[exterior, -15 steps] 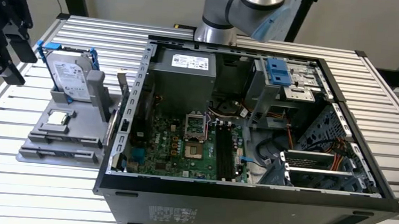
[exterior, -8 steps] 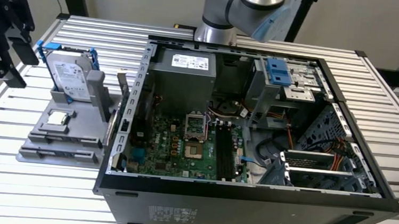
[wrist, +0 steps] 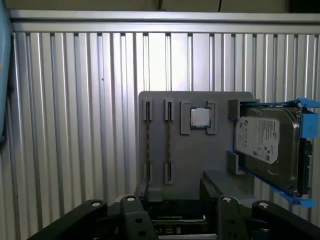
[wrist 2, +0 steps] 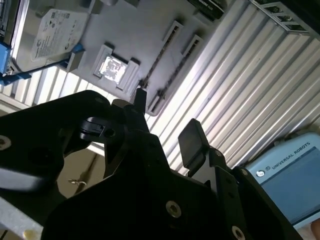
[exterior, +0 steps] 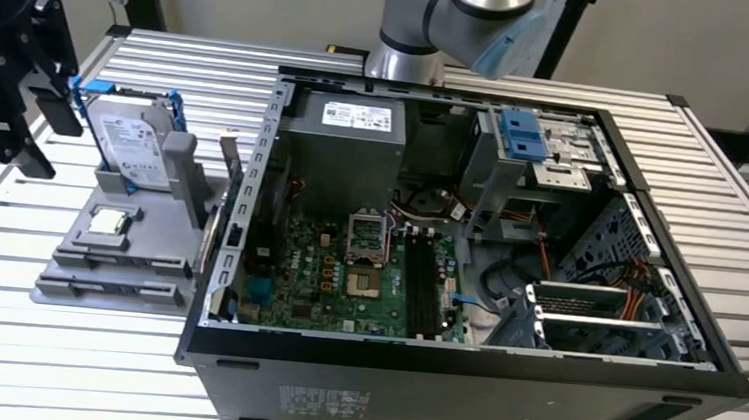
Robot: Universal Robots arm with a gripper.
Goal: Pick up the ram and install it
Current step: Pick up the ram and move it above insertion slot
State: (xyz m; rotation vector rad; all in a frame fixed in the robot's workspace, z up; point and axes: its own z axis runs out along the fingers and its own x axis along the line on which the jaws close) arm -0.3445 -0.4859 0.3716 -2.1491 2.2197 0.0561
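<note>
We see the ram (wrist: 168,142), a long and very thin greenish-brown memory stick, standing on its edge in a narrow slot of the flat grey holder tray (wrist: 195,160). A second strip of the same look stands in the slot just beside it. The same tray carries the small square silver processor chip (wrist: 200,117), near the ram, and the silver hard drive in its blue bracket (wrist: 265,145), further to that side. The tray rests on the ribbed aluminium surface (exterior: 733,248), just beside the open black computer case (exterior: 469,373), at the exterior view's left of it.

The black pincer (wrist: 178,194) hangs in the air near the tray, well apart from the ram. Its two fingers stand apart and nothing is between them.

By our judgement the ram is light and stiff, but also fragile: the board is thin and carries small chips that should not be pressed or scratched. Only its two ends sit in the slot, so its middle is free to grip. We think the best place to take hold is about the middle of its length, with the pads on the two flat faces, so that it does not tilt or bend. The smooth faces may be slippery.
</note>
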